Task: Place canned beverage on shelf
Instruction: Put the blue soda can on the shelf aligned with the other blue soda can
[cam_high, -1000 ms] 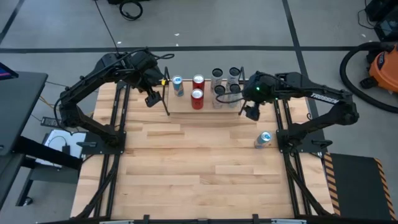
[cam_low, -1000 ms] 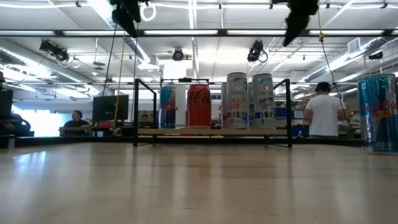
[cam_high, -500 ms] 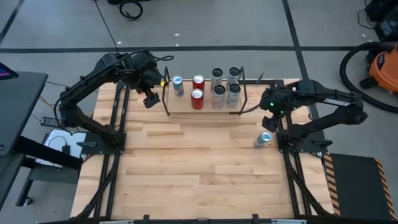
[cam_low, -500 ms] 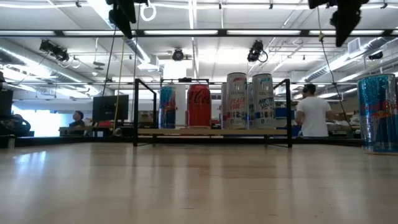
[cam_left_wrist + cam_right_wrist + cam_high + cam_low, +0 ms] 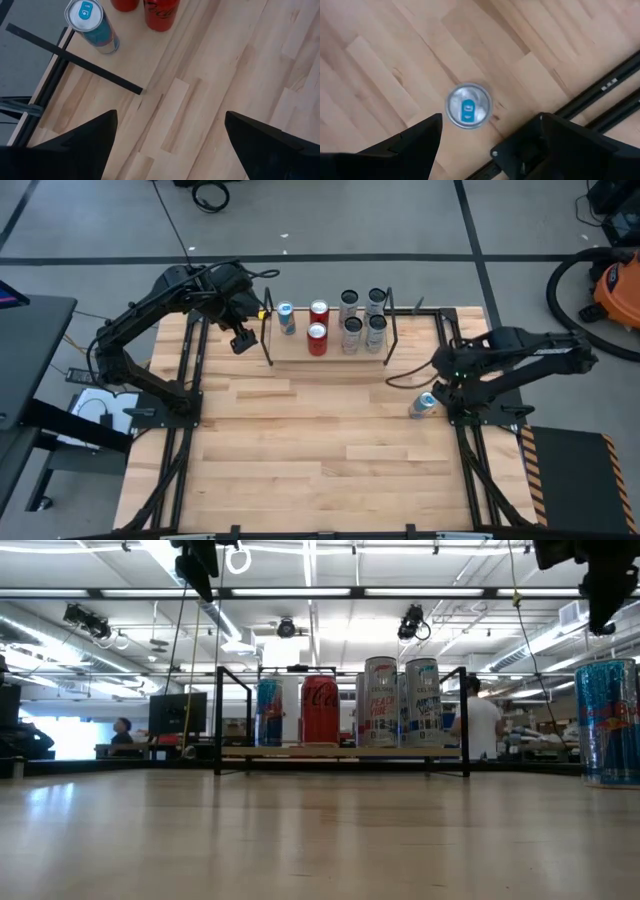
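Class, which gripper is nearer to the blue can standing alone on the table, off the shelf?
The right gripper: it hovers open almost directly above the blue can. The left gripper is open far off, beside the shelf's opposite end.

A lab: strip-lit ceiling; monitors; seated person.
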Action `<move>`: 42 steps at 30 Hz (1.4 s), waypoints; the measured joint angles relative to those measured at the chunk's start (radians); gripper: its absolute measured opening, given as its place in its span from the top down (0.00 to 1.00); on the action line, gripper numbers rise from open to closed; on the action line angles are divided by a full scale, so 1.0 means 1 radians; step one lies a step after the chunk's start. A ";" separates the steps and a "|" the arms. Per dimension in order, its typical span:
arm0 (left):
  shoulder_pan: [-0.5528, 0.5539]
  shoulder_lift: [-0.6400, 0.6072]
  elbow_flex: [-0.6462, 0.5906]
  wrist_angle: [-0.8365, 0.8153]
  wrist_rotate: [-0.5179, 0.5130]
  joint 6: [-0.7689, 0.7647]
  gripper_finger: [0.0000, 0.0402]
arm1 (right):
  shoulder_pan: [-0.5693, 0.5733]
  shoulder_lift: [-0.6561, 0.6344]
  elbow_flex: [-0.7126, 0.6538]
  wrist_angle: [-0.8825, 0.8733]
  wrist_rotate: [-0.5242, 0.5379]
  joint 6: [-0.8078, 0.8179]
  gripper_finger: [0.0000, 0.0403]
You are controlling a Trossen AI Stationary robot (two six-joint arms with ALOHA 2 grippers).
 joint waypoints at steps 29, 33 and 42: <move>0.000 0.000 0.000 0.011 0.000 0.002 0.08 | 0.476 -0.020 -0.279 0.096 0.130 0.485 0.13; 0.000 0.000 0.000 0.021 0.000 0.002 0.08 | 0.511 0.002 -0.276 0.096 0.149 0.522 0.13; 0.000 0.000 0.000 0.033 0.000 0.004 0.08 | 0.536 0.072 -0.273 0.149 0.135 0.590 0.13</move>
